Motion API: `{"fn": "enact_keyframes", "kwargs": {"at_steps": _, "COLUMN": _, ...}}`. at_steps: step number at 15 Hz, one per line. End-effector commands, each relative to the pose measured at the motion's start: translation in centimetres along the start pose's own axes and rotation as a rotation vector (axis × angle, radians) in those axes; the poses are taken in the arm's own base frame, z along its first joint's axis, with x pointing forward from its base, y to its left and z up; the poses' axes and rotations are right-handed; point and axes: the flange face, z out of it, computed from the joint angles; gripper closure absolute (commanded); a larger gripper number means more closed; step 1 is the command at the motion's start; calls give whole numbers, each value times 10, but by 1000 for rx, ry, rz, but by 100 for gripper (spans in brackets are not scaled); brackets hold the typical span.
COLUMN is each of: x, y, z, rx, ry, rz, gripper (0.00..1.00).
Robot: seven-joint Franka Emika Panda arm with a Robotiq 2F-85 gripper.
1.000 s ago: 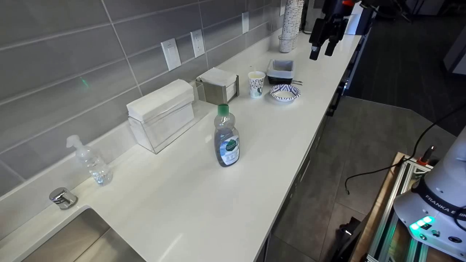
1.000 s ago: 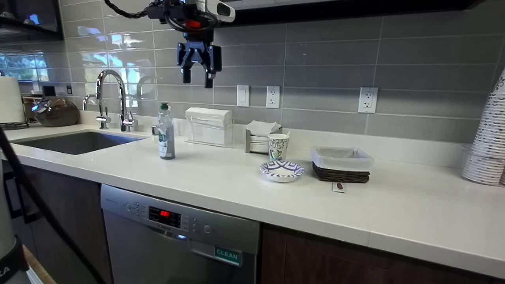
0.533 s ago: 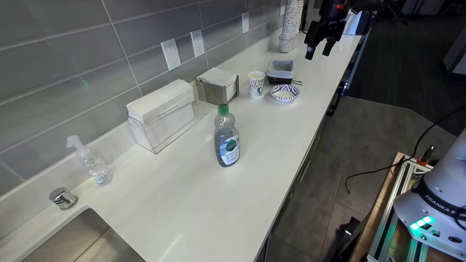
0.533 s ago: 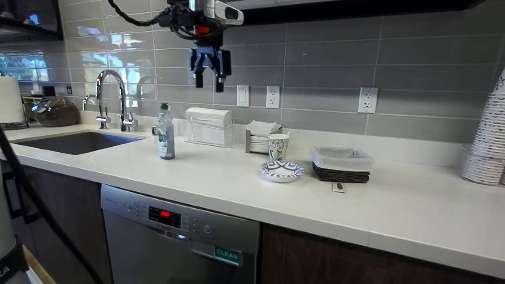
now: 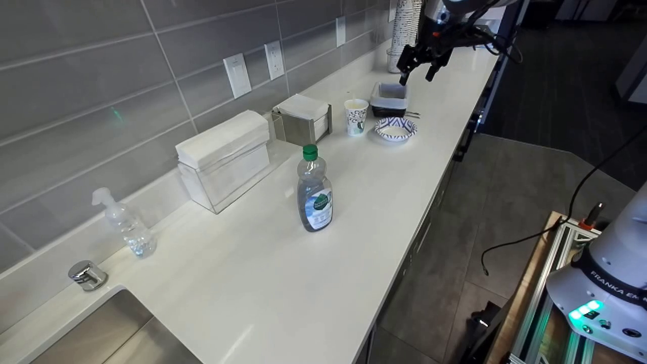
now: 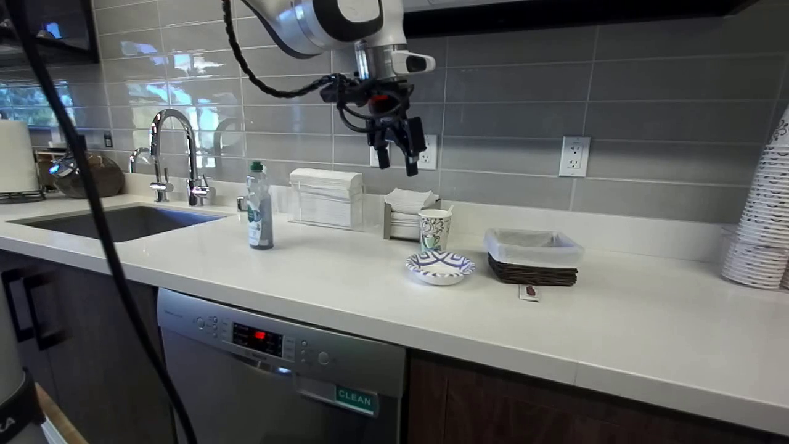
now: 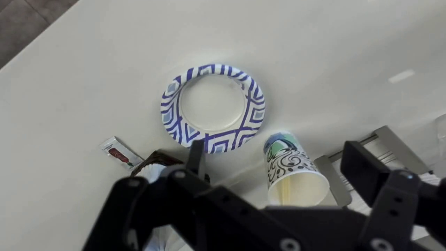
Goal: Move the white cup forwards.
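The white cup point(image 5: 356, 119) stands upright on the counter point(image 6: 345, 277), with dark swirls and blue-green marks on its side. It also shows in an exterior view point(image 6: 434, 232) behind the patterned dish. In the wrist view the cup point(image 7: 291, 160) lies between the spread fingers, its open rim facing the camera, a pale stick inside. My gripper point(image 5: 416, 79) is open and empty, tilted, in the air above the counter. In an exterior view the gripper point(image 6: 397, 168) hangs above the cup's height and a little to its left. The gripper's fingers point(image 7: 273, 148) are apart and do not touch the cup.
A round dish with a purple pattern point(image 6: 440, 269) sits just in front of the cup. A napkin holder point(image 5: 303, 126) is close beside it, and a lined basket point(image 6: 534, 259) is on its other side. The soap bottle point(image 5: 315, 194) and a stack of cups point(image 6: 761, 222) stand farther off.
My gripper has moved toward the cup, lowered and tilted. It shifted right and down in an exterior view. The cup and the other things on the counter have not moved.
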Motion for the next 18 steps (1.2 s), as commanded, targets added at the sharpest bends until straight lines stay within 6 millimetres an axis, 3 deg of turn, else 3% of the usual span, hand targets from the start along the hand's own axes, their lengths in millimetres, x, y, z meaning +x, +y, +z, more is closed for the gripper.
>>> {"fn": "enact_keyframes", "kwargs": {"at_steps": 1, "x": 48, "y": -6, "z": 32, "rx": 7, "ry": 4, "rz": 83, "gripper": 0}}
{"fn": "enact_keyframes", "kwargs": {"at_steps": 8, "x": 109, "y": -26, "z": 79, "rx": 4, "ry": 23, "rz": 187, "gripper": 0}}
{"fn": "enact_keyframes", "kwargs": {"at_steps": 10, "x": 115, "y": -28, "z": 93, "rx": 16, "ry": 28, "rz": 229, "gripper": 0}}
{"fn": "enact_keyframes", "kwargs": {"at_steps": 11, "x": 104, "y": -24, "z": 77, "rx": 2, "ry": 15, "rz": 183, "gripper": 0}}
{"fn": "enact_keyframes", "kwargs": {"at_steps": 18, "x": 115, "y": -22, "z": 103, "rx": 29, "ry": 27, "rz": 235, "gripper": 0}}
